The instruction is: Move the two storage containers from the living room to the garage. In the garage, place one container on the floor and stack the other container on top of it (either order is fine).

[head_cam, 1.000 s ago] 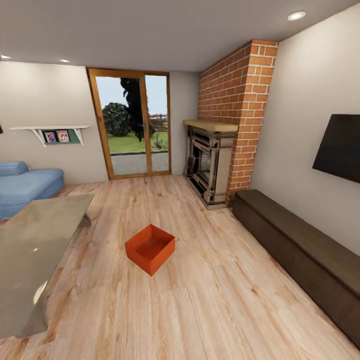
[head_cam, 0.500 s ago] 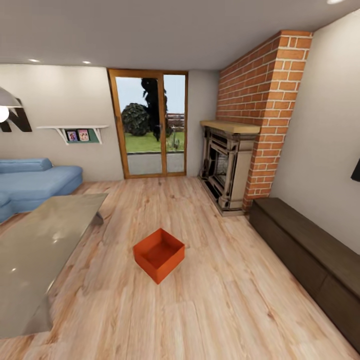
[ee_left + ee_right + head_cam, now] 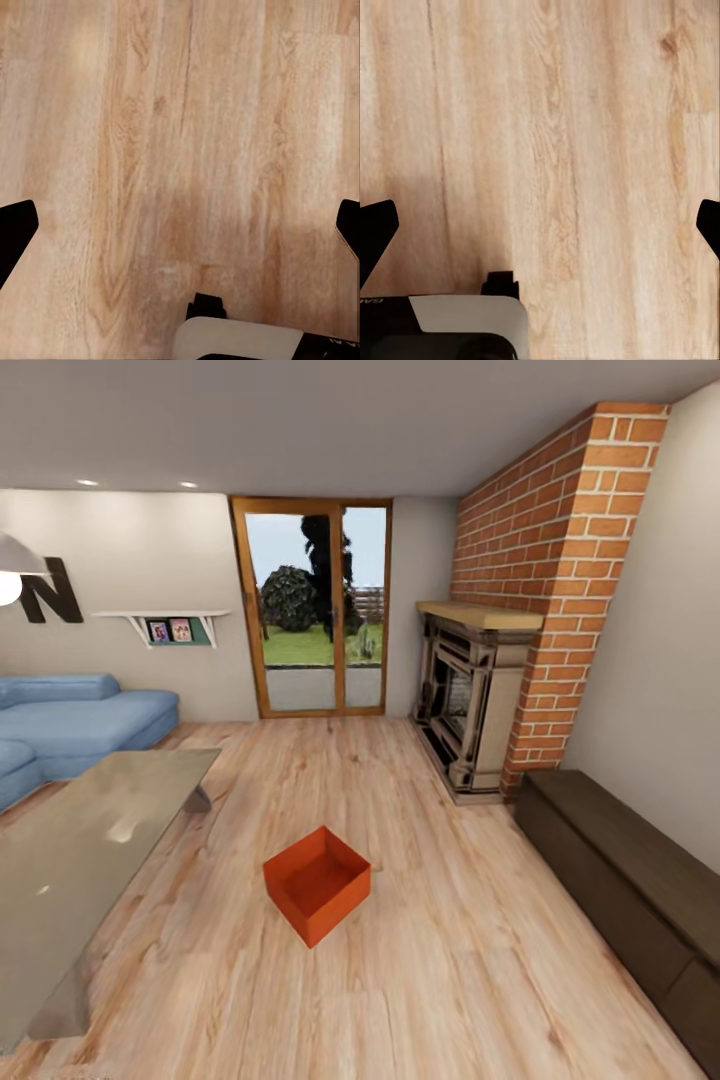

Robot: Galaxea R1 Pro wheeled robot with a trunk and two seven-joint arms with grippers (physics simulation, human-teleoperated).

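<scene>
Presently, left end effector (image 3: 180,225): two dark fingertips sit at opposite edges of the left wrist view, spread wide, with nothing between them but bare plank flooring (image 3: 150,150).
Right end effector (image 3: 540,225): likewise spread wide and holding nothing; its fingertips frame plain light wood, and part of the robot's white and black body shows beneath.
Storage container (image 3: 317,884): one red-orange bin stands upright and open on the living-room planks, empty, turned corner-on to the robot, to the right of the grey low desk (image 3: 90,840) and well apart from it.
Second container: none can be pointed to here.
Surroundings: blue sofa (image 3: 80,720) behind the desk, black letter N (image 3: 52,592) on the wall, glazed wooden door (image 3: 315,610) at the back, brick fireplace (image 3: 480,700), dark low bench (image 3: 620,870) along the right-hand wall.
Just changed: over the last second the whole head picture has slid, bringing the N and more sofa into frame and losing the dark screen on the right-hand wall; that is the camera turning, not the bin moving. The bin sits close to the middle of the picture, as before.
Meaning for the task: I judge the robot is squaring up to the bin before an approach; nothing is picked up, and the garage is not yet reached.
View differences: the head view gives the room and the bin; the wrist views give the open state of each end effector and floor grain.
</scene>
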